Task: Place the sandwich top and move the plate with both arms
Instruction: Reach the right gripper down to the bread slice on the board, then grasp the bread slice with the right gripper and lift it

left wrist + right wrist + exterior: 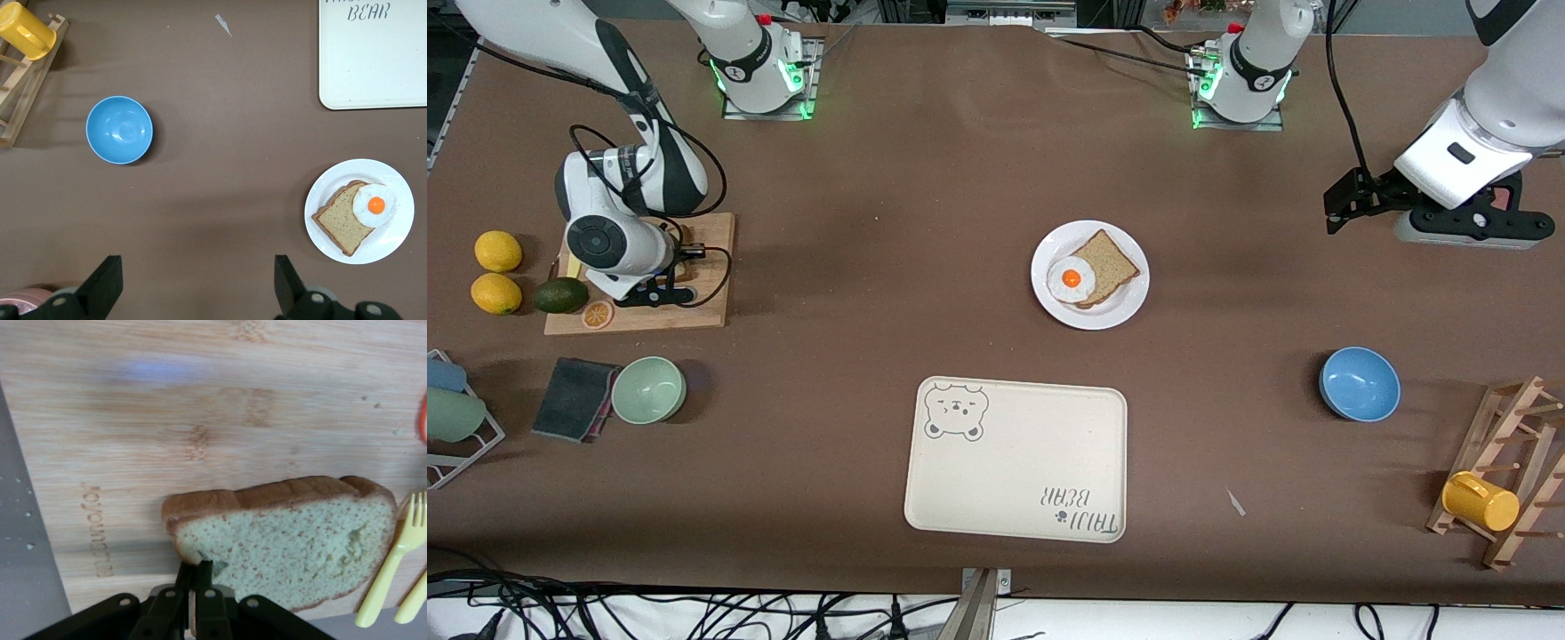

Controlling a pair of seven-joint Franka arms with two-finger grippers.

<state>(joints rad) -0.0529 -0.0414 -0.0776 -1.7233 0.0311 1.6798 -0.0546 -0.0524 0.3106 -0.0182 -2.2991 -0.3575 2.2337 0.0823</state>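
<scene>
The sandwich top [287,533], a speckled tan bread slice with a brown crust, is at the wooden cutting board [200,407] at the right arm's end of the table. My right gripper [198,568] is shut on one edge of that slice; in the front view the gripper [669,283] covers it over the board [703,311]. The white plate [1089,316] sits mid-table with another bread slice [1110,262] and a fried egg [1072,277] on it. My left gripper [1347,209] hangs open and empty over bare table at the left arm's end; its view shows the plate [393,247].
A cream bear tray [1014,462] lies nearer the camera than the plate. A blue bowl [1359,384] and a wooden rack with a yellow mug [1480,500] are toward the left arm's end. A green bowl [648,388], lemons [497,251] and an avocado [561,295] surround the board.
</scene>
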